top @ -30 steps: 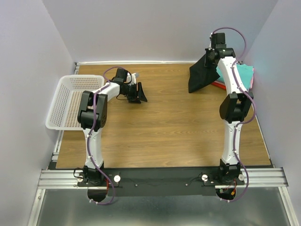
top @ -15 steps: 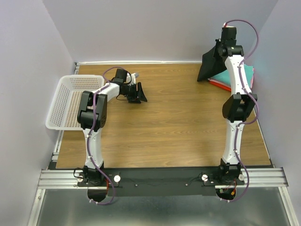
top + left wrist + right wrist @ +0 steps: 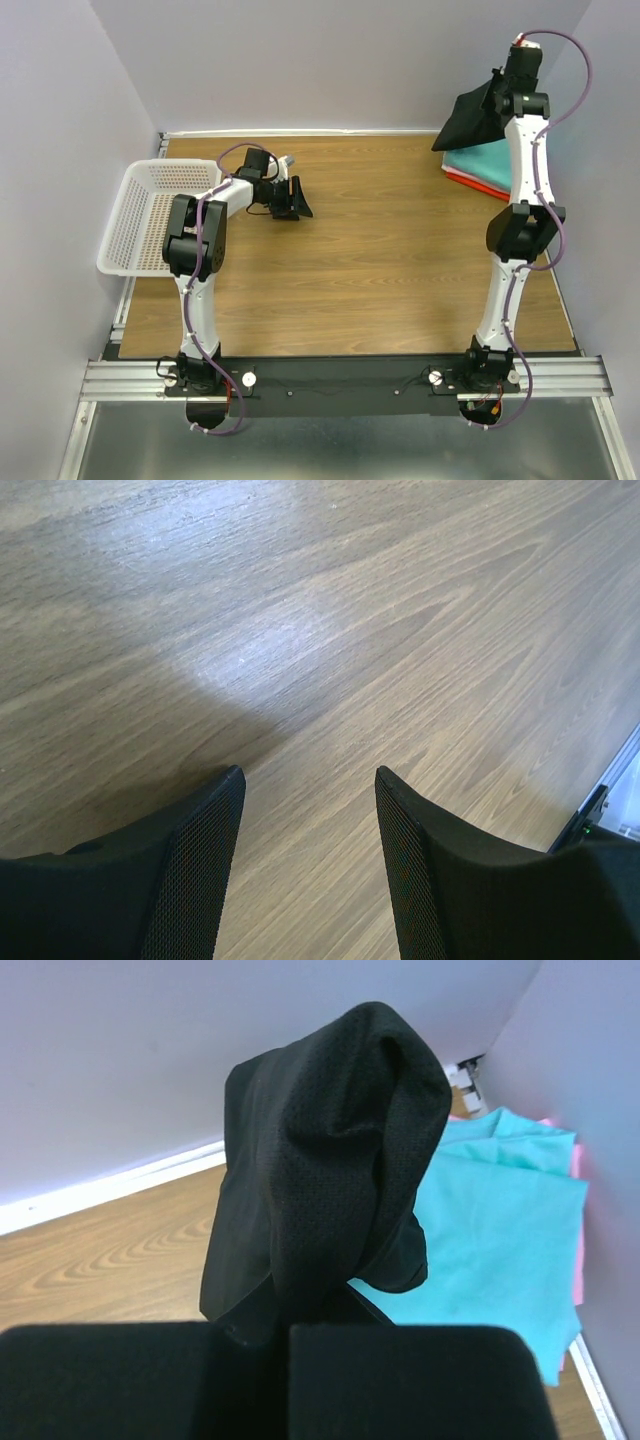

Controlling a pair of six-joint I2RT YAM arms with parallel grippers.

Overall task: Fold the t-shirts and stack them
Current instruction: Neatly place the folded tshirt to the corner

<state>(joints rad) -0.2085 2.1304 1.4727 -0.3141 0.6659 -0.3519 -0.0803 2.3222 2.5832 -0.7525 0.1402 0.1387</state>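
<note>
Table: black tee, right gripper (clamped)

Wood-grain table enclosed by 3 plain pale walls.

The table is bounded at its far edge by the back wall, along whose foot a narrow white strip is run. The left wall and the right wall are set close at the sides, and all 3 are finished in a flat lavender-grey. Across the near edge, aluminium rails are laid the full width, and a sheet of dull grey metal is seen below them. The space is lit evenly from above. In the left wrist view a soft pale sheen is spread over the grain, with a darker shaded patch beside it.
</note>
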